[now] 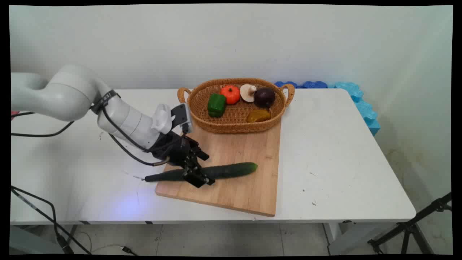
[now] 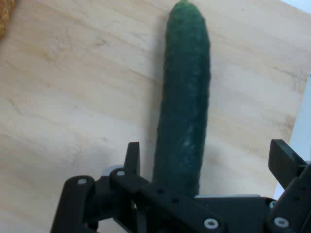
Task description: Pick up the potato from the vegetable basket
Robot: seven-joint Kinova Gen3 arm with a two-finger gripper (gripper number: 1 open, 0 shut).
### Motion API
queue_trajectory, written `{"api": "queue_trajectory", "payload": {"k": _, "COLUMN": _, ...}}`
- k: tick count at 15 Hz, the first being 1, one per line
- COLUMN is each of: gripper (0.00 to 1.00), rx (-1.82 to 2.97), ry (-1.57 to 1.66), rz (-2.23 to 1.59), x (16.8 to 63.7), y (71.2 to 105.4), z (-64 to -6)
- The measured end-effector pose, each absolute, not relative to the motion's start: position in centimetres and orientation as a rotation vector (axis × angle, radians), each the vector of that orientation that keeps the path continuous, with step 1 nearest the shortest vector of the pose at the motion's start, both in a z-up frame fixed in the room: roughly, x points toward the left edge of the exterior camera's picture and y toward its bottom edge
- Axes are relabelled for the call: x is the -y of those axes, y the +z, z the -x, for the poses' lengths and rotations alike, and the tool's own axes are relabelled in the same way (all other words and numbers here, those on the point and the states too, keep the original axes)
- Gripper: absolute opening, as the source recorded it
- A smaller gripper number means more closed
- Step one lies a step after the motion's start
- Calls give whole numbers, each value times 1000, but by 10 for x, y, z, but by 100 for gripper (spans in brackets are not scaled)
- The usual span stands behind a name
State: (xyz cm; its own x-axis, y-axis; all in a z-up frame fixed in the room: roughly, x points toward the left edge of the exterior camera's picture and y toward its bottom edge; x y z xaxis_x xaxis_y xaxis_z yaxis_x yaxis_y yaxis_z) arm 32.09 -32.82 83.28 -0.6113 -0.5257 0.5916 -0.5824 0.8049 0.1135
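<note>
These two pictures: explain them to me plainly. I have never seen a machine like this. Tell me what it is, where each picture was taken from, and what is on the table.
The machine is a white robot arm with a black two-finger gripper. The main view looks down across a white table; the hand view comes from a camera on the gripper itself. A wooden cutting board carries a long cucumber. The open gripper straddles it, one finger on each side. Behind stands a wicker basket of toy vegetables, among them a green pepper.
</note>
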Motion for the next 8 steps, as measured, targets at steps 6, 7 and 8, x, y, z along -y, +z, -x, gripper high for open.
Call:
{"api": "queue_trajectory", "payload": {"k": 6, "gripper": 100, "rx": 2331, "ry": 143, "rz": -835, "x": 351, "y": 882, "z": -313}}
{"api": "queue_trajectory", "payload": {"k": 7, "gripper": 100, "rx": 2323, "ry": 148, "rz": -848, "x": 359, "y": 894, "z": -313}}
{"api": "queue_trajectory", "payload": {"k": 8, "gripper": 100, "rx": 2315, "ry": 155, "rz": -862, "x": 367, "y": 905, "z": -312}}
